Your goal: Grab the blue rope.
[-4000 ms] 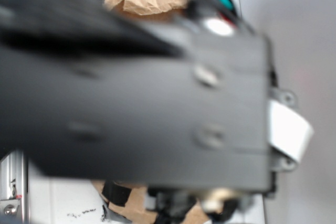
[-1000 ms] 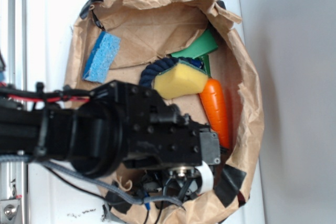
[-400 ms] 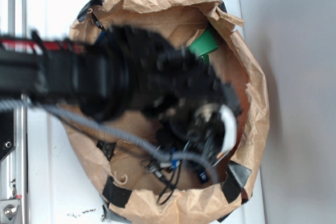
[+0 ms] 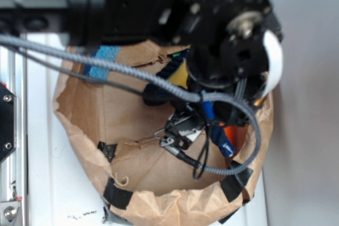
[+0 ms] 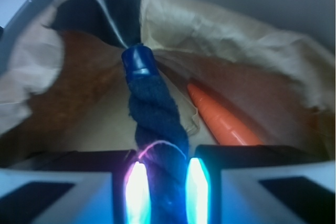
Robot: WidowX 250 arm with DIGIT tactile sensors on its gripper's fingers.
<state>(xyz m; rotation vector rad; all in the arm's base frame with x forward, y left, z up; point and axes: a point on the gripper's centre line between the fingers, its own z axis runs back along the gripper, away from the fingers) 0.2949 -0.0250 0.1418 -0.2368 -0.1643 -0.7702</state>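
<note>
Wrist view: the hand [image 5: 164, 192] grips the thick, twisted navy cotton rope [image 5: 156, 124] between its glowing fingers [image 5: 137, 190]. A smooth orange toy carrot [image 5: 223, 119] lies beside it in the crinkled brown paper bag [image 5: 220, 35].

Exterior view: bright, even daylight; arm [image 4: 159, 3] close to lens, blurred. Wrist view: dim, soft focus; cyan-magenta glare on fingertips [image 5: 137, 192]; paper bag [image 5: 220, 30] hazy
</note>
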